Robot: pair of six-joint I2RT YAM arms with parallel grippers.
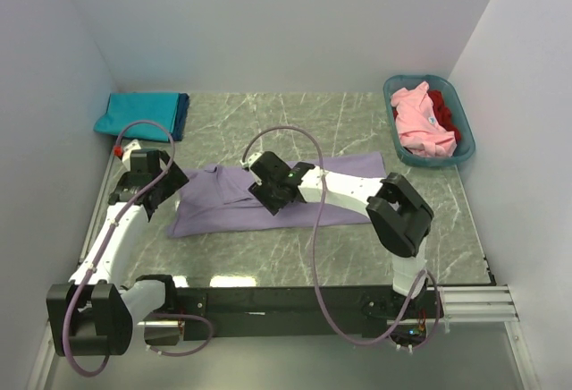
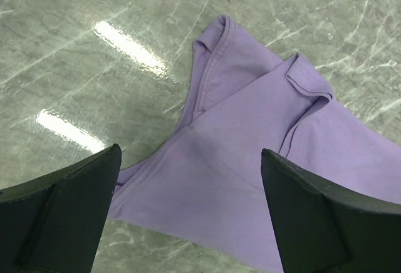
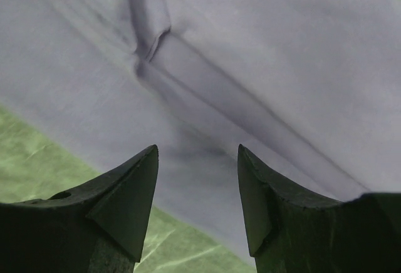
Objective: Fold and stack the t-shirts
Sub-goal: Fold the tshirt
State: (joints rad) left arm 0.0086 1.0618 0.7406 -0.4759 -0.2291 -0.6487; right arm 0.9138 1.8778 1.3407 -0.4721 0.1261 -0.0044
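A lavender t-shirt (image 1: 344, 173) lies spread across the middle of the marble table, partly folded with creases. My left gripper (image 1: 170, 191) hovers open over its left end. In the left wrist view the sleeve and side of the lavender t-shirt (image 2: 238, 135) lie below the wide-apart left gripper (image 2: 189, 153). My right gripper (image 1: 266, 195) is low over the shirt's middle. In the right wrist view a fold of the lavender t-shirt (image 3: 250, 47) lies ahead of the right gripper (image 3: 197, 149), which is open with nothing between its fingers. A folded teal t-shirt (image 1: 136, 114) rests on a dark blue one (image 1: 182, 113) at the back left.
A teal-blue plastic basket (image 1: 463, 153) stands at the back right, holding a pink t-shirt (image 1: 418, 123) and a red one (image 1: 445, 114). White walls close in the table (image 1: 268, 256) on three sides. Purple cables loop from both arms.
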